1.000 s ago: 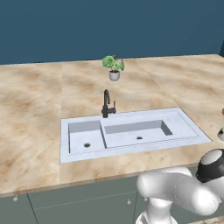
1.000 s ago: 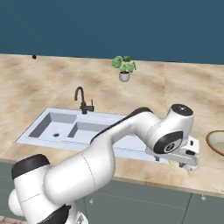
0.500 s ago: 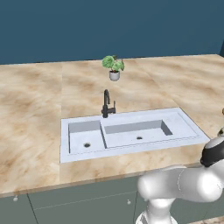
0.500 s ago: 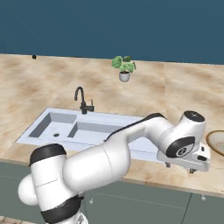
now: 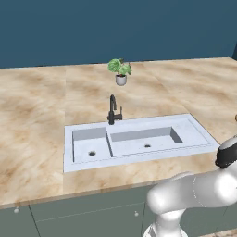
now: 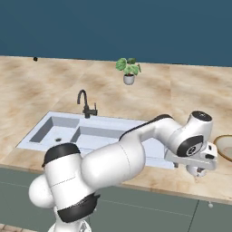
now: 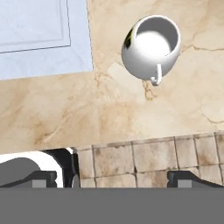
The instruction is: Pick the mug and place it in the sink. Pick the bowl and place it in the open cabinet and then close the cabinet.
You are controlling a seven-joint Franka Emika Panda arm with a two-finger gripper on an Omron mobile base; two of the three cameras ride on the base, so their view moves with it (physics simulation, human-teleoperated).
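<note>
The gripper (image 7: 111, 179) is wide open (nothing held). The mug (image 7: 151, 47) stands upright beside the sink (image 7: 43, 39).

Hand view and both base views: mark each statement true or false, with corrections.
1. The mug stands upright on the counter, beside the sink. True.
2. The pincer is shut on the mug. False: it is open, apart from the mug.
3. Both sink basins hold dishes. False: they hold nothing.
4. A potted plant stands behind the faucet. True.
5. The bowl sits on the counter right of the sink. True.
</note>
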